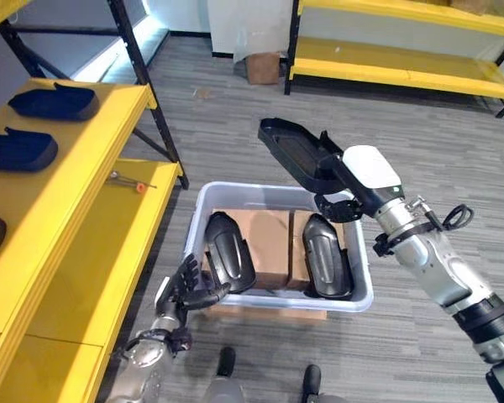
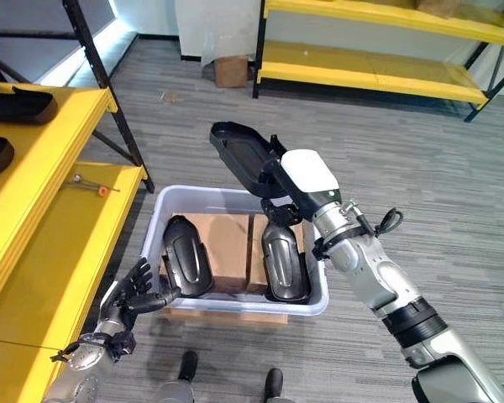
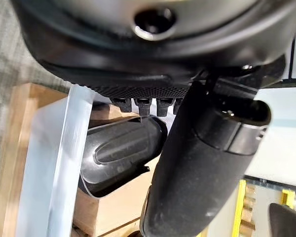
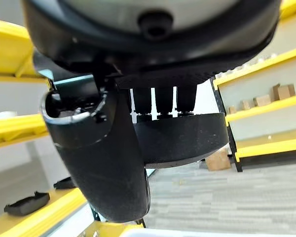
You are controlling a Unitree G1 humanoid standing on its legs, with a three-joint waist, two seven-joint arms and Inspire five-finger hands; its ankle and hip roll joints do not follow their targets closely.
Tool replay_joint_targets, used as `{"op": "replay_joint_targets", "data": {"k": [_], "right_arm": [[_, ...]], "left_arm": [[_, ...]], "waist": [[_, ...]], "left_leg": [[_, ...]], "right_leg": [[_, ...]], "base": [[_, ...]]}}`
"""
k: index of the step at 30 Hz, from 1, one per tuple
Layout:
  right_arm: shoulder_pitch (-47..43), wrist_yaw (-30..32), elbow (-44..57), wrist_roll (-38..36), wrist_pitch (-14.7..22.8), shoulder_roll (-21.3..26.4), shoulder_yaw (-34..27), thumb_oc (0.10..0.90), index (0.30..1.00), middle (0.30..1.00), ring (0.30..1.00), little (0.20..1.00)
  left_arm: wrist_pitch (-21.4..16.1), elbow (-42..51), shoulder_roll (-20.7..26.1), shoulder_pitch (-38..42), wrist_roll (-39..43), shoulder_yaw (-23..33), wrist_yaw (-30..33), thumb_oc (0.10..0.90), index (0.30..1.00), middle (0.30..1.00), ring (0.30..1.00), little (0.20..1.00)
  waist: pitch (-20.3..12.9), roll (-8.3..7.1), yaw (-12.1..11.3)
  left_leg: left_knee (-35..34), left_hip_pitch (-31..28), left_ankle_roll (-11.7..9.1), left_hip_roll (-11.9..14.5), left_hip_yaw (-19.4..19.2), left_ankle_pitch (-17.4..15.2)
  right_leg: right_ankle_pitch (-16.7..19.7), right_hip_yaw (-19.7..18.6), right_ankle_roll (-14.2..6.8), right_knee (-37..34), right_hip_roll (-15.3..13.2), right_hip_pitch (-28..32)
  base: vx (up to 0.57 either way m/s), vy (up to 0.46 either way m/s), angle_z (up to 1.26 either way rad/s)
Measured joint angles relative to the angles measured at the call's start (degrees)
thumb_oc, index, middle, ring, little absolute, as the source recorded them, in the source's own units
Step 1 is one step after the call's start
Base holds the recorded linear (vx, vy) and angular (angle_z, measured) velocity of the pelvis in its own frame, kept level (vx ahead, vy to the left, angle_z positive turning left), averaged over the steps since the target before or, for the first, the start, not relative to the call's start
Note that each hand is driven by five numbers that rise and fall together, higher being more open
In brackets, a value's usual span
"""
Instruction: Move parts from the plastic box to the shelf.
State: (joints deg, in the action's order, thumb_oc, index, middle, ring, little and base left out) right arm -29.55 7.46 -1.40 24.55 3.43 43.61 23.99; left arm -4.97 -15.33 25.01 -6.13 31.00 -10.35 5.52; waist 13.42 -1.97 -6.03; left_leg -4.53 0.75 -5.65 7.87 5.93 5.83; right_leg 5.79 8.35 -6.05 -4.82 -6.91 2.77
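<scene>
Item: black part [image 1: 292,151], pinched in my right hand [image 1: 336,178] above the plastic box [image 1: 363,277]; two parts remain inside. Left hand [image 1: 187,284] relaxed, spread at the box's near corner. Handling: carry level to the shelf [image 1: 84,143], clearing its edge.

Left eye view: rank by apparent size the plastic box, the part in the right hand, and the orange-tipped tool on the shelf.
1. Plastic box, clearly largest.
2. Black part held up by the right hand; it sits nearer the camera, so it may look bigger than it is.
3. Orange-tipped tool on the yellow shelf, smallest.
</scene>
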Motion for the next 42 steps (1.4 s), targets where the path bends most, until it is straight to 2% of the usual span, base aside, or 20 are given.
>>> {"op": "replay_joint_targets", "data": {"k": [6,10,11,12,13,14,15,16,17,18,19,21,22,23,25,28,31,35,37,42], "right_arm": [[-0.31,-0.23,1.15,-0.01,0.2,-1.57,0.26,0.4,0.3,0.3,0.3,0.3],[-2.23,0.34,1.3,-0.04,0.76,-1.6,1.84,0.4,0.3,0.3,0.3,0.3],[-3.47,1.18,1.29,-0.04,0.6,-0.82,1.78,0.4,0.3,0.3,0.3,0.3],[-4.41,1.96,1.48,-0.05,0.2,2.48,1.74,0.4,0.3,0.3,0.3,0.3],[-3.96,2.08,1.61,0.03,-0.16,3.69,1.77,0.4,0.3,0.3,0.3,0.3],[3.18,3.5,4.15,0.07,-0.95,-1.94,-1.61,0.4,0.3,0.3,0.3,0.3],[4.92,3.27,5.7,0.1,-0.93,-3.09,-1.1,0.4,0.3,0.3,0.3,0.3],[4.65,3.18,6.76,0.19,-0.84,-2.5,-1.01,0.4,0.3,0.3,0.3,0.3],[3.9,3.2,7.77,0.04,-0.55,-2.19,-1.16,0.4,0.3,0.3,0.3,0.3],[3.39,3.91,8.59,0.14,-0.5,-1.53,-1.82,0.4,0.3,0.3,0.3,0.3],[2.79,5.1,8.6,0.11,-0.57,-0.85,-2.93,0.4,0.3,0.3,0.3,0.3],[2.77,5.57,8.44,0.04,-1.33,-2.62,-3.81,0.4,0.3,0.3,0.3,0.3],[2.54,5.61,8.5,0.03,-1.23,-4.37,-3.93,0.4,0.3,0.3,0.3,0.3],[2.21,5.6,8.5,0.02,-1.27,-5.38,-3.99,0.4,0.3,0.3,0.3,0.3],[0.93,5.38,8.5,0.03,-0.95,-6.96,-3.49,0.4,0.3,0.3,0.3,0.3],[-0.99,5.23,8.51,0.06,-0.05,-10.41,-2.37,0.4,0.3,0.3,0.3,0.3],[-3.24,4.39,8.51,0.25,-0.02,-11.42,-0.23,0.4,0.3,0.3,0.3,0.3],[-4.89,2.83,8.48,0.28,0.26,-14.29,2.48,0.4,0.3,0.3,0.3,0.3],[-5.54,2.8,8.15,0.27,0.3,-15.62,3.51,0.4,0.3,0.3,0.3,0.3],[-6.29,2.07,7.44,1.26,0.05,-15.65,5.13,0.4,0.3,0.3,0.3,0.3]], "left_arm": [[0.04,-0.01,-2.0,-1.7,0.05,0.33,0.16,0.9,1.0,1.0,1.0,1.0],[0.08,-0.14,-3.81,-3.72,0.13,-0.89,0.45,0.9,1.0,1.0,1.0,1.0],[-0.39,0.39,-4.26,-3.48,0.12,-2.2,0.32,0.9,1.0,1.0,1.0,1.0],[0.03,0.16,-4.86,-1.26,0.11,-3.99,0.18,0.9,1.0,1.0,1.0,1.0],[0.04,0.42,-5.32,-0.98,0.14,-4.35,0.24,0.9,1.0,1.0,1.0,1.0],[1.2,-2.12,-0.88,2.44,0.11,-5.38,0.36,0.9,1.0,1.0,1.0,1.0],[1.3,-2.78,-0.36,2.49,0.12,-5.15,0.23,0.9,1.0,1.0,1.0,1.0],[1.15,-2.18,-1.7,1.4,0.11,-5.07,0.22,0.9,1.0,1.0,1.0,1.0],[0.8,-1.94,-4.09,-0.27,0.11,-5.58,-0.07,0.9,1.0,1.0,1.0,1.0],[0.79,-1.78,-5.75,0.2,0.11,-5.8,-0.07,0.9,1.0,1.0,1.0,1.0],[0.77,-1.59,-7.09,0.52,0.17,-5.79,-0.18,0.9,1.0,1.0,1.0,1.0],[0.92,-1.67,-7.4,0.78,0.24,-5.52,-0.24,0.9,1.0,1.0,1.0,1.0],[0.98,-1.55,-6.79,-0.21,0.22,-5.47,-0.37,0.9,1.0,1.0,1.0,1.0],[0.97,-1.18,-5.87,-0.43,0.22,-5.11,-0.44,0.9,1.0,1.0,1.0,1.0],[0.97,-0.85,-3.76,-1.72,0.22,-2.61,0.21,0.9,1.0,1.0,1.0,1.0],[0.96,-0.59,1.28,-3.78,0.19,2.83,1.24,0.9,1.0,1.0,1.0,1.0],[0.94,0.38,0.69,-3.83,0.13,0.96,0.53,0.9,1.0,1.0,1.0,1.0],[1.02,0.37,0.85,-6.16,0.15,3.03,0.51,0.9,1.0,1.0,1.0,1.0],[0.84,0.31,0.71,-6.49,0.14,4.37,0.66,0.9,1.0,1.0,1.0,1.0],[0.83,0.42,0.59,-6.59,0.15,4.39,0.86,0.9,1.0,1.0,1.0,1.0]], "waist": [[-0.43,0.93,-1.34],[-0.25,5.07,-4.24],[0.15,7.27,-4.74],[0.72,9.34,-2.64],[0.79,10.44,-4.24],[1.99,1.21,-1.95],[1.7,-1.56,-1.96],[1.68,-0.11,-2.47],[0.48,3.35,-1.45],[-0.59,5.84,-0.93],[-0.77,7.29,-0.37],[-0.87,4.44,-0.72],[-0.88,2.79,-2.2],[-0.9,2.16,-3.15],[-0.96,1.49,-5.38],[-1.39,-1.77,-9.25],[-1.79,-3.99,-10.67],[-2.96,-6.52,-11.22],[-3.38,-7.17,-11.37],[-3.39,-7.33,-11.94]], "left_leg": [[1.41,1.82,-1.43,2.06,2.66,0.96],[2.81,5.68,-1.26,3.91,6.88,1.96],[4.52,9.71,-5.6,3.9,8.68,5.01],[2.99,14.58,-7.76,2.66,6.44,11.67],[-0.55,13.98,-5.05,4.35,-0.61,5.81],[7.41,14.99,3.19,8.07,-37.97,-1.01],[14.8,12.38,1.45,11.31,-42.17,-2.01],[16.58,8.7,-1.19,13.2,-33.54,-2.04],[16.56,1.82,-4.31,14.59,-21.97,-2.92],[12.1,-1.83,-4.2,14.04,-23.11,-1.03],[8.42,-3.38,-3.74,12.95,-27.45,-0.08],[7.84,-2.76,-3.86,8.27,-25.45,-3.54],[10.02,-1.7,-2.46,5.09,-24.09,-5.76],[12.16,-0.58,-1.4,3.48,-22.73,-7.07],[13.19,0.52,-0.31,1.7,-21.35,-7.79],[15.56,3.31,0.6,0.45,-19.07,-8.36],[17.36,7.05,1.15,-1.16,-15.07,-8.61],[17.13,7.4,2.81,-2.97,-16.73,-9.7],[17.06,8.26,3.18,-3.39,-16.75,-9.61],[18.04,10.11,4.29,-5.03,-16.45,-9.88]], "right_leg": [[-1.21,2.84,1.67,1.47,3.01,-0.28],[-4.03,7.14,3.27,6.54,5.23,-2.61],[-7.22,8.9,4.11,11.75,5.92,-6.42],[-9.74,10.63,6.58,15.36,5.9,-9.27],[-9.9,14.5,8.5,17.13,5.26,-9.7],[-9.09,21.94,9.55,13.56,-2.77,-8.09],[-7.32,22.59,11.18,11.4,-4.99,-7.0],[-6.27,22.91,9.61,10.41,-5.16,-5.13],[-6.79,24.55,7.3,11.71,-5.2,-3.36],[-6.89,26.55,5.21,14.2,-6.28,-3.9],[-6.69,28.61,3.32,16.49,-7.5,-4.26],[-6.11,29.79,1.72,19.88,-12.74,-4.82],[-5.32,29.73,1.29,20.21,-16.33,-3.96],[-4.01,30.07,1.78,19.11,-17.77,-3.02],[-1.06,29.73,2.76,16.69,-18.42,-1.86],[0.33,29.85,2.06,15.32,-18.97,-0.58],[2.68,31.43,0.87,12.84,-19.13,0.86],[7.87,31.27,1.81,8.87,-19.79,0.64],[10.61,30.55,-0.21,7.25,-19.96,0.23],[12.09,30.22,0.25,6.66,-21.47,-0.34]], "base": [[-0.08,-0.181,0.2],[-0.2,-0.139,0.55],[-0.34,-0.142,2.14],[-0.24,-0.153,2.17],[-0.17,-0.13,3.34],[-0.03,-0.002,2.55],[-0.01,0.078,2.43],[-0.01,0.136,1.18],[0.09,0.182,1.05],[0.18,0.289,1.24],[0.2,0.278,1.32],[0.12,0.206,0.97],[0.1,0.167,0.68],[0.08,0.125,0.72],[0.07,0.124,0.51],[0.08,0.151,0.48],[0.07,0.172,0.63],[0.09,0.152,-0.07],[0.08,0.158,-0.05],[0.05,0.124,0.1]]}}
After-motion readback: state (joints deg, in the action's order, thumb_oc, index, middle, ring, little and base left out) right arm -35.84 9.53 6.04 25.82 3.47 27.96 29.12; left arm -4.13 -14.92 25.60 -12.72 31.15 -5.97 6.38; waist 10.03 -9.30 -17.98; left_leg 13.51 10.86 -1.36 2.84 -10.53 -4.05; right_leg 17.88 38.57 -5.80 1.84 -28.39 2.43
